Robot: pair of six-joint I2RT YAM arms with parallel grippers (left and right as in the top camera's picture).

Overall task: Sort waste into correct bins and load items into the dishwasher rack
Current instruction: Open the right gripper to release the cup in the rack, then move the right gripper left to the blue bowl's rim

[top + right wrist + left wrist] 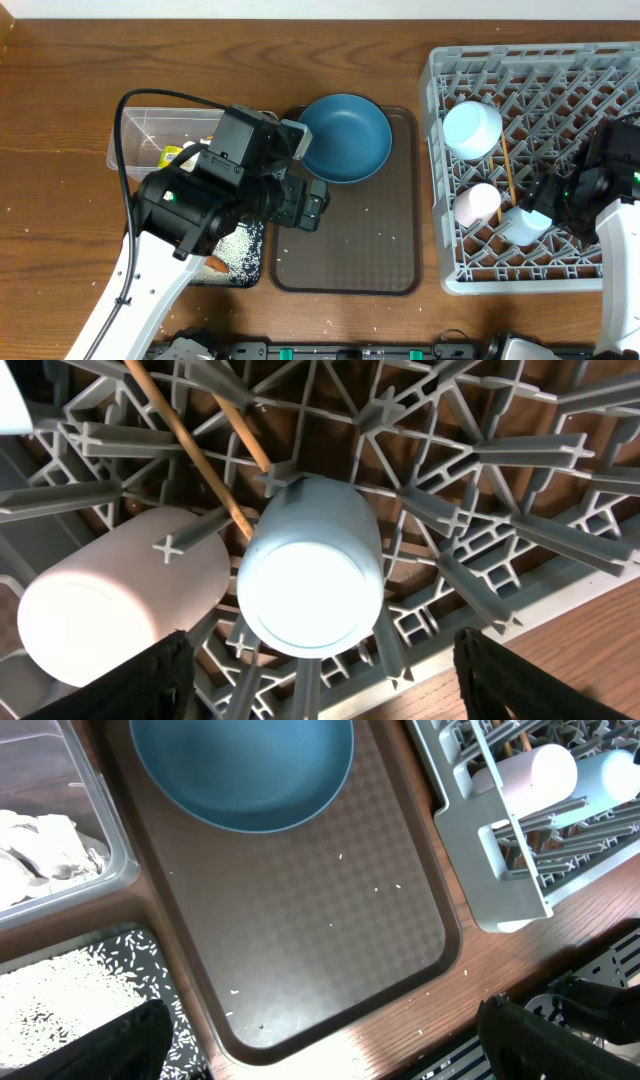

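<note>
The light blue cup [310,575] lay on its side among the pegs of the dishwasher rack [440,90], low in the rack at the right of the overhead frame, its flat base turned up toward the right wrist camera. Just to its left lay the white cup [115,605], and the pair of wooden chopsticks [185,435] ran down from the upper left until the blue cup hid their ends. The pale blue dish [472,128] sat in the rack's upper left corner. The jaws of the right arm [610,165] hung spread on either side of the blue cup, clear of it and grasping nothing, so this step looked like the setting-down of that cup. Left of the rack, the dark blue plate [345,137] rested at the top of the brown serving tray [370,240], seemingly the last item to load. The left arm [200,205] hovered over the tray's lower left, jaws wide and empty. Further left, the tissue [45,845] lay in the clear tub [140,125] and the rice [60,990] in the black tray [160,970]. The next move probably called for pinching the plate's raised rim and carrying it to the rack's free pegs.
</note>
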